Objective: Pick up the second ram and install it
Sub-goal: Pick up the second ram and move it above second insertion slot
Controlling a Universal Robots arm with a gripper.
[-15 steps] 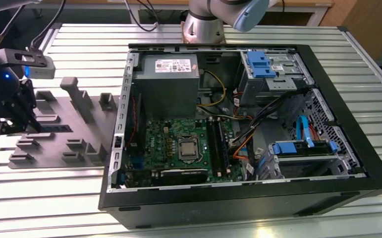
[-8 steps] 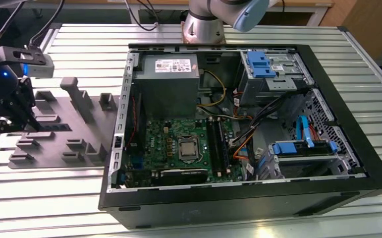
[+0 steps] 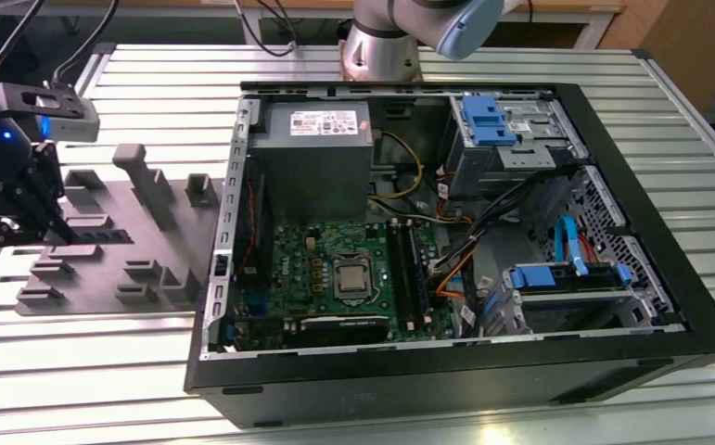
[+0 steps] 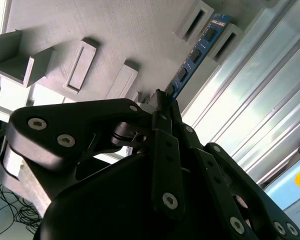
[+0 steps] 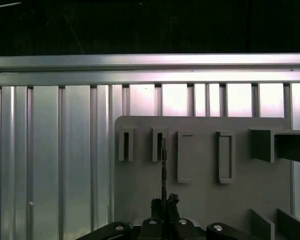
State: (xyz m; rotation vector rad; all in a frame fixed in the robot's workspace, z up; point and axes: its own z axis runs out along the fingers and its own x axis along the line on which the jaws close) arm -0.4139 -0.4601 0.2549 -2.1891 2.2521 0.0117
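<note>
The second ram [image 4: 195, 55] is a thin dark stick with a row of black chips. It is held above the grey fixture [image 4: 90, 30]. My gripper [image 4: 162, 97] is shut on its near end, with black fingers pressed to both faces. In the first wrist view the ram [image 5: 163, 170] shows edge-on, running from the gripper [image 5: 164, 201] towards a fixture slot. In the exterior view the gripper [image 3: 57, 227] hangs over the fixture [image 3: 146, 250] at the view's left, with the ram [image 3: 104, 235] beside it. The green motherboard [image 3: 332, 269] and its long black slots [image 3: 407, 269] lie inside the open case.
The open black computer case [image 3: 654, 278] takes up the middle and right of the ribbed metal table [image 3: 72, 371]. Inside it are a grey power supply [image 3: 313, 158], blue drive brackets [image 3: 487, 120] and loose cables [image 3: 493, 222]. Upright blocks [image 3: 146, 185] rise from the fixture. The arm's base [image 3: 382, 46] stands behind the case.
</note>
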